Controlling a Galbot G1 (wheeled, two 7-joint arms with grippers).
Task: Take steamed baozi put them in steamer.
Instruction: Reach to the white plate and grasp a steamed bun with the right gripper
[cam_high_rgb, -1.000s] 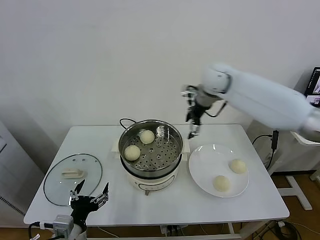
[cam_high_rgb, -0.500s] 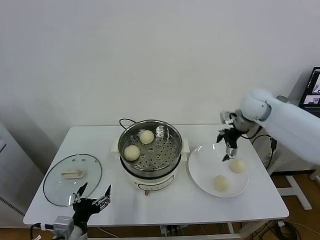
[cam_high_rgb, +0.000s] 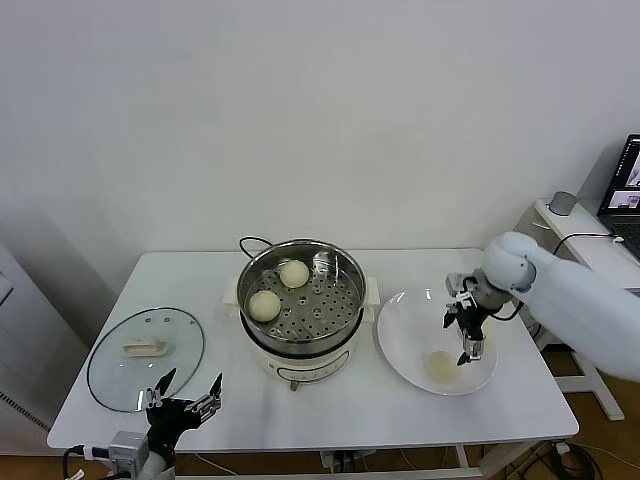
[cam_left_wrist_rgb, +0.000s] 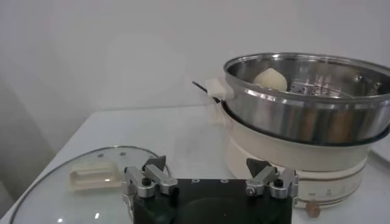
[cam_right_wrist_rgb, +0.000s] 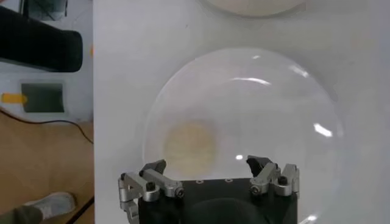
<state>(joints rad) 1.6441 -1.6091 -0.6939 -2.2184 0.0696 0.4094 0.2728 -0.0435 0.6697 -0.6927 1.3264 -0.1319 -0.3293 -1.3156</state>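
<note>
Cream-yellow dome-shaped baozi (cam_high_rgb: 441, 364) lie on the round white plate (cam_high_rgb: 405, 335); right gripper (cam_high_rgb: 470, 331) hovers above, fingers apart; centre over one bun, descend, close gently; left gripper (cam_high_rgb: 180, 393) parked, fingers apart; shiny steel steamer (cam_high_rgb: 302, 290) holds two.

No legible text, label, brand or number found. The laptop (cam_high_rgb: 630, 178) screen at the right edge possibly carries writing, but it is too small to read.

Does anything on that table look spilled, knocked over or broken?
Nothing stands out. The steamer sits upright with two baozi inside, its glass lid lies flat beside it, and the plate is level under the right hand.
</note>
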